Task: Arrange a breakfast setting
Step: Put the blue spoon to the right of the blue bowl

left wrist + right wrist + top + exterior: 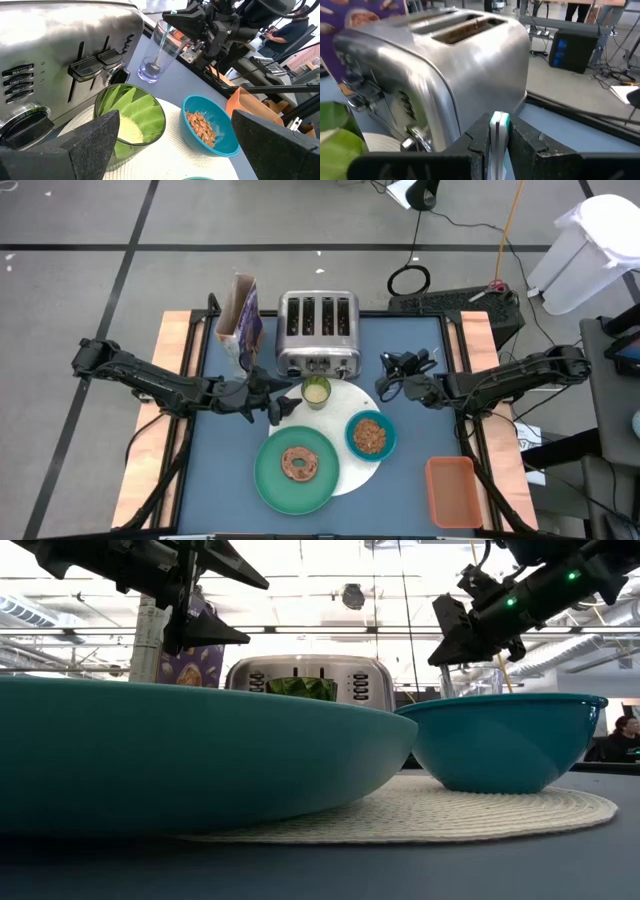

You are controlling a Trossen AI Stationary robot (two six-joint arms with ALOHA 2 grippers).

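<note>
A white round mat [352, 408] lies mid-table and carries a green plate [296, 480] with a brown ring pastry [299, 463], a teal bowl [370, 435] of cereal and a yellow-green cup [316, 391]. My left gripper [268, 395] hangs open just left of the cup, touching nothing. A clear glass [155, 60] stands on the table to the right of the toaster, with a spoon [161, 45] inside it. My right gripper [388, 377] is above the glass, shut on the spoon. My right gripper pinches the upper end of the spoon's handle [498, 122] between its two fingers. The fingers come from the table's right side, slanting slightly down. The spoon stands steeply in the glass, and its bowl [156, 65] is down at the glass's bottom.
A silver four-slot toaster [317, 330] stands at the far edge behind the mat, with a purple cereal box [243, 320] to its left. An orange tray [450, 490] lies at the near right. People show in the room beyond the table.
</note>
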